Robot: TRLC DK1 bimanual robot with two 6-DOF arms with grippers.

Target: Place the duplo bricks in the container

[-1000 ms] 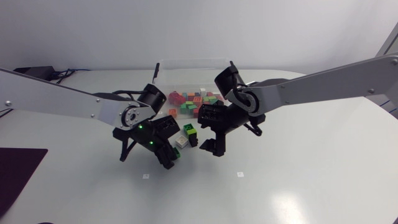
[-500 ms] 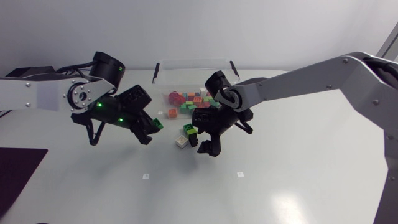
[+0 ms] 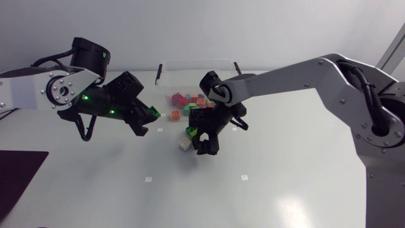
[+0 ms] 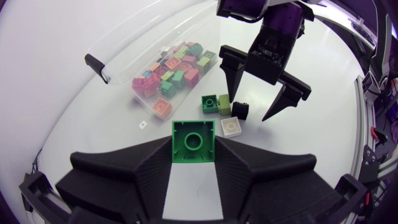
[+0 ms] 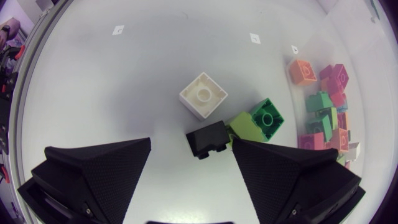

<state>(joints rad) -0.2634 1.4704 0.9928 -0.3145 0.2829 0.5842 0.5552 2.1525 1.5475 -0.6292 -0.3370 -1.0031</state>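
My left gripper [image 3: 149,118] hangs above the table to the left of the clear container [image 3: 196,64], shut on a green duplo brick [image 4: 193,140]. The container holds several coloured bricks [image 3: 188,101]. Just in front of it lie loose bricks: a white one [image 5: 203,95], a black one [image 5: 208,139], a lime one [image 5: 244,126] and a green one [image 5: 267,118]. My right gripper [image 3: 202,140] stands open over this group, fingers pointing down; the black brick lies between them, untouched. In the left wrist view the right gripper [image 4: 258,107] straddles the black brick [image 4: 240,110].
A dark mat [image 3: 18,177] lies at the table's front left corner. Small white markers [image 3: 148,179] dot the tabletop in front of the bricks. Bare white table stretches ahead of and to the right of the arms.
My left arm has lifted and swung back to the left with the green brick held. The right gripper has shifted slightly left and down over the loose bricks.
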